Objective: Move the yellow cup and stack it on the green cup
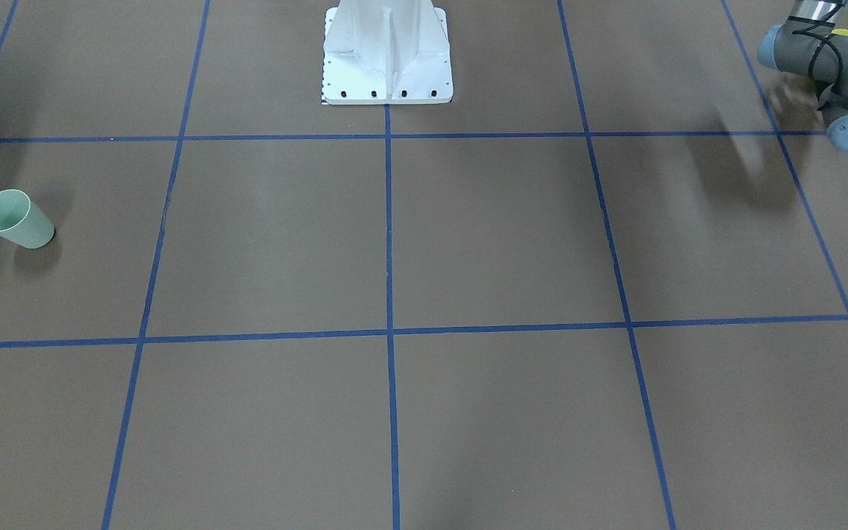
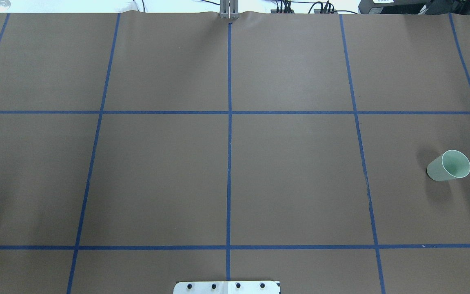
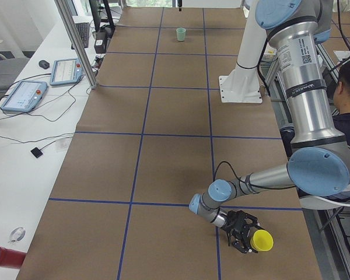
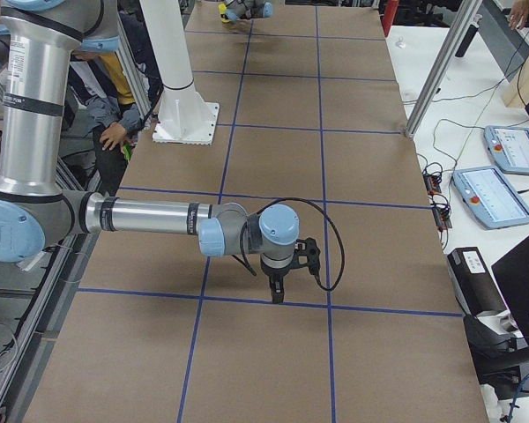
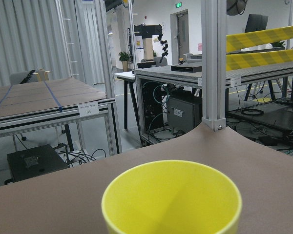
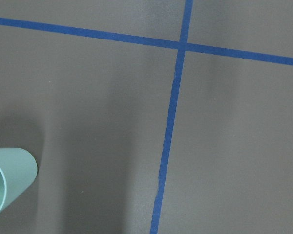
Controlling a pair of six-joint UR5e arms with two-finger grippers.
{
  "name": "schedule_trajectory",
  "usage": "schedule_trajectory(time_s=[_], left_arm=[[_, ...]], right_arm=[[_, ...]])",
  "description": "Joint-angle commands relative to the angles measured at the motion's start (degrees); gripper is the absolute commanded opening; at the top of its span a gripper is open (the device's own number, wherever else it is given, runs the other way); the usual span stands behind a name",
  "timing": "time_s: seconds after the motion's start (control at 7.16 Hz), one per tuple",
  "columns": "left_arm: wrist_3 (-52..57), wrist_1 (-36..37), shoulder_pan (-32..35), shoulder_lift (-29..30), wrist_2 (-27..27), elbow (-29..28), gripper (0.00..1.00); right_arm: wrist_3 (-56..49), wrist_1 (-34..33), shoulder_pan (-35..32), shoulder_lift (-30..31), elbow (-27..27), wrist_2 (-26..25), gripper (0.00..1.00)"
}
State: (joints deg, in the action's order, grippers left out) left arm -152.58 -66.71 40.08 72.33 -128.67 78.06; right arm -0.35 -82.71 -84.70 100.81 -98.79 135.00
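The yellow cup (image 3: pixel 261 240) is at the left end effector (image 3: pixel 247 240); the green cup (image 2: pixel 449 165) stands upright, well apart, on the tabletop (image 2: pixel 292 175). Finger state of the left end effector cannot be determined; that of the right end effector (image 4: pixel 278 291) is open. Confirm a square, firm grasp before lifting.

Brown worktop (image 2: pixel 157 175), gridded with blue tape (image 2: pixel 229 163). White bench (image 3: pixel 11 186) down the left of the left-end view, two tablets (image 3: pixel 24 95) on it. Left wrist view: grey curtains (image 5: pixel 29 39) upper left, aluminium post (image 5: pixel 213 63) centre right, yellow-black striped barrier (image 5: pixel 263 46) upper right.
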Motion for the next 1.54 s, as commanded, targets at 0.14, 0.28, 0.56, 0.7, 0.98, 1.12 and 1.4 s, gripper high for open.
schedule_trajectory(time_s=[0.14, 0.28, 0.56, 0.7, 0.98, 1.12, 1.4], left_arm=[[0.0, -0.2, -0.1, -0.1, -0.7, -1.6, 1.00], [0.0, -0.2, -0.1, 0.0, -0.6, -1.6, 0.92], [0.6, -0.3, -0.1, 0.0, -0.2, -1.5, 0.38], [2.6, 0.2, -0.2, 0.0, 0.0, -1.5, 0.34], [5.8, 0.7, -0.1, -1.8, 2.0, -0.5, 0.32], [6.9, 0.8, 0.0, -4.4, 5.4, 1.9, 0.31], [9.9, 1.3, 0.1, -6.9, 13.7, 4.7, 0.31]], right_arm=[[0.0, 0.0, 0.0, 0.0, 0.0, 0.0, 1.00], [0.0, 0.0, 0.0, 0.0, 0.0, 0.0, 1.00], [0.1, 0.0, 0.0, 0.0, 0.0, 0.0, 1.00], [0.1, 0.0, 0.0, 0.0, 0.0, 0.0, 1.00], [0.1, -0.1, 0.0, 0.0, 0.1, 0.0, 1.00], [0.0, 0.0, 0.0, 0.0, 0.0, 0.0, 1.00], [0.0, 2.4, 0.1, -0.1, -0.6, -0.1, 1.00]])
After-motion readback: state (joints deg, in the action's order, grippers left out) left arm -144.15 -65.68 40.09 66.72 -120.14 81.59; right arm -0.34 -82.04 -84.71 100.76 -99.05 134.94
